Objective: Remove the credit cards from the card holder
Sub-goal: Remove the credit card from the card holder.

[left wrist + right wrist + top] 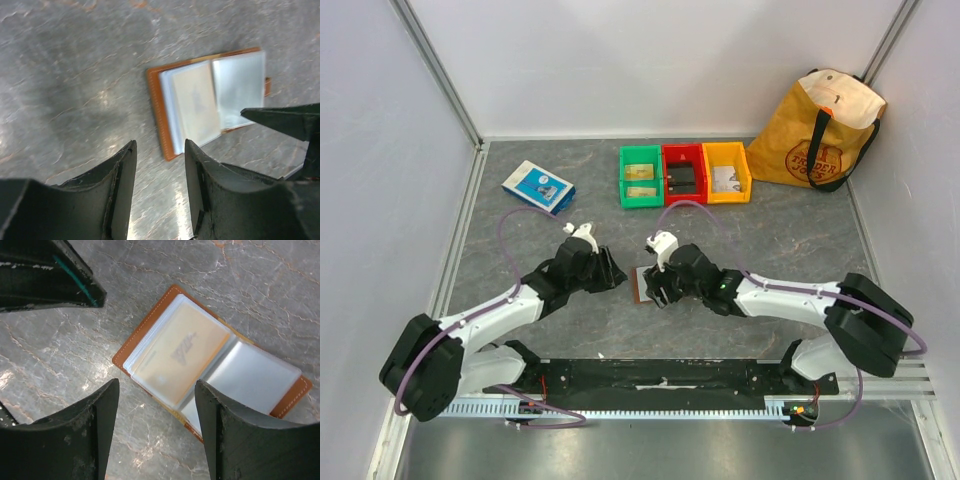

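Note:
The card holder lies open on the grey table, brown leather outside, with clear sleeves fanned out. A tan credit card sits inside the left sleeve, also visible as the pale card in the left wrist view. My right gripper hovers open just above the holder's near edge, holding nothing. My left gripper is open too, beside the holder, with bare table between its fingers. In the top view the holder lies between the left gripper and the right gripper.
A blue-and-white flat box lies at the back left. Green, red and yellow bins stand in a row at the back. A yellow tote bag leans in the back right corner. Walls enclose the table.

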